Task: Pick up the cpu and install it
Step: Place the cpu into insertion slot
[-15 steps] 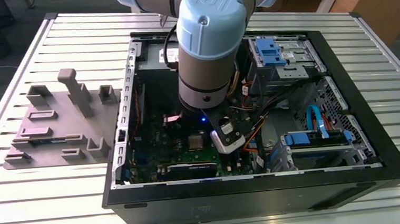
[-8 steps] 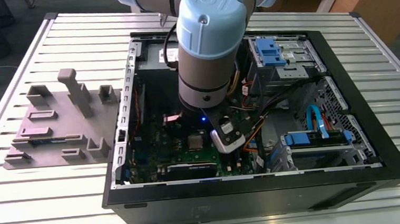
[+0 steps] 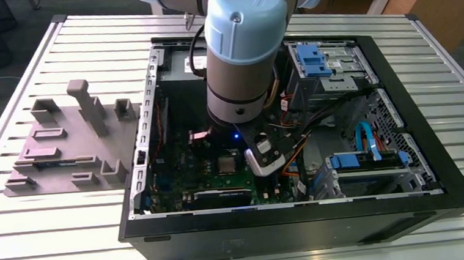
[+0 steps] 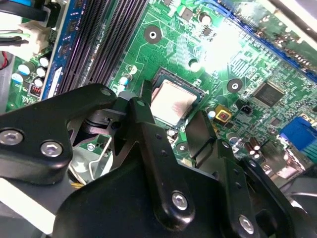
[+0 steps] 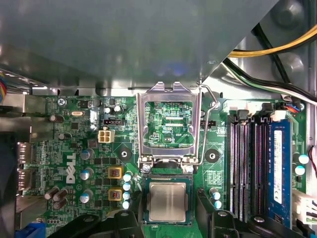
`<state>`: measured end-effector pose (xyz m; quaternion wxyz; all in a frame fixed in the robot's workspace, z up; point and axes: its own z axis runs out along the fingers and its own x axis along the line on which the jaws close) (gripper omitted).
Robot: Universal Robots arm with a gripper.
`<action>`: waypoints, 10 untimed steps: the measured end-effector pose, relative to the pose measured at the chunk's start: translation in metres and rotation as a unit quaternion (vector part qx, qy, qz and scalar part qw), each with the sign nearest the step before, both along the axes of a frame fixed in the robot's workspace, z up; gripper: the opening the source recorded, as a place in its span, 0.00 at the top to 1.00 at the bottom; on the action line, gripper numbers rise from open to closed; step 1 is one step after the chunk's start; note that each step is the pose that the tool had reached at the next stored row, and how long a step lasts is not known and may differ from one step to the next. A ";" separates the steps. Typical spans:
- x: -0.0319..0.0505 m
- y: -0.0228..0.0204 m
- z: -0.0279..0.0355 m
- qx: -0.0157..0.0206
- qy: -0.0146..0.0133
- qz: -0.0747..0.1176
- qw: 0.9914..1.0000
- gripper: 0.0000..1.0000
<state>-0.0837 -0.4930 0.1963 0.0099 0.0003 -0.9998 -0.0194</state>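
The claw (image 4: pixel 168 118) is spread open, empty, one finger either side of the cpu (image 4: pixel 172 100). The cpu lies flat, shiny face up, square-sided, seated in the socket (image 4: pixel 159 78) on the green board (image 4: pixel 168 44).

Counting clock hours around the cpu (image 3: pixel 227 163) in the exterior view (12 toward that view's top), the arm (image 3: pixel 244 62) is looming over 12 to 1, loose cables (image 3: pixel 298 142) are crowding 3, a black card (image 3: pixel 220 197) is lying at 6, and the case wall (image 3: pixel 145 142) is closing 9. In the first wrist view the load frame (image 5: pixel 170 124) is standing open, and the gripper (image 5: pixel 168 217) is straddling the cpu, fingers spread.
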 end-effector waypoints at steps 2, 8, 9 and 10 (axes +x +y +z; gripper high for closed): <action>0.0000 0.0000 0.0018 0.000 0.000 0.000 1.000 0.47; 0.0000 0.0000 0.0072 0.000 0.000 0.000 1.000 0.65; 0.0000 0.0000 0.0076 0.000 0.000 0.000 1.000 0.71; 0.0000 0.0001 0.0077 0.000 0.000 0.000 1.000 0.77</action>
